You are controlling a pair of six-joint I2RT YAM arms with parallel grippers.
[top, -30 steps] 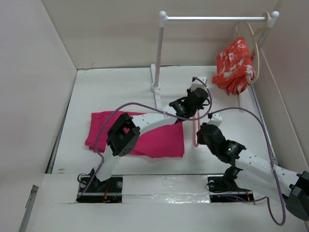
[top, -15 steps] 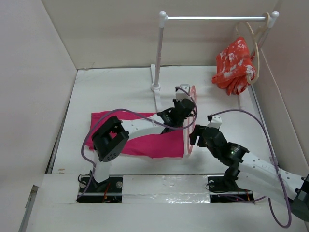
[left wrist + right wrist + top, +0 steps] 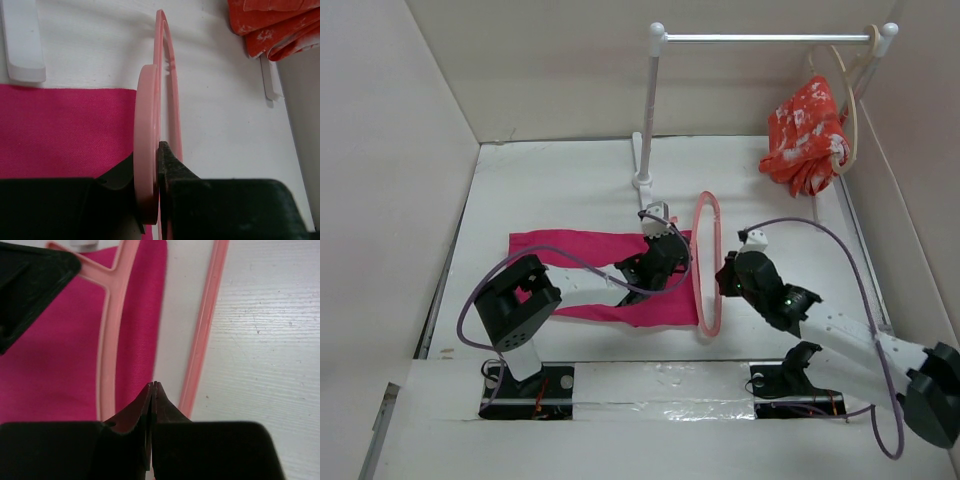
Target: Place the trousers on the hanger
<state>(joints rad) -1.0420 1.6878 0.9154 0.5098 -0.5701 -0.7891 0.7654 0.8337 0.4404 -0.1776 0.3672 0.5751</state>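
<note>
— So, where is the hanger [image 3: 706, 262] sitting?
— Your left tool [image 3: 148, 156] is clamping it upright mid-desk [image 3: 550, 180], at the right end of the trousers [image 3: 550, 242], which are lying flat. Your right tool [image 3: 153, 386] is hovering alongside, fingers pressed together.

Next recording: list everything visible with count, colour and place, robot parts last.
trousers: one, magenta-pink, flat on the table, left of centre
hanger: one, light pink, at the trousers' right edge
patterned garment: one, red-orange and white, hanging at the rail's right end
beige hanger: one, beige, on the rail, bearing that garment
rail: one, white, at the back of the table
table: one, white
left gripper: one, black, shut on the hanger
right gripper: one, black, shut, holding nothing, beside the hanger
</note>
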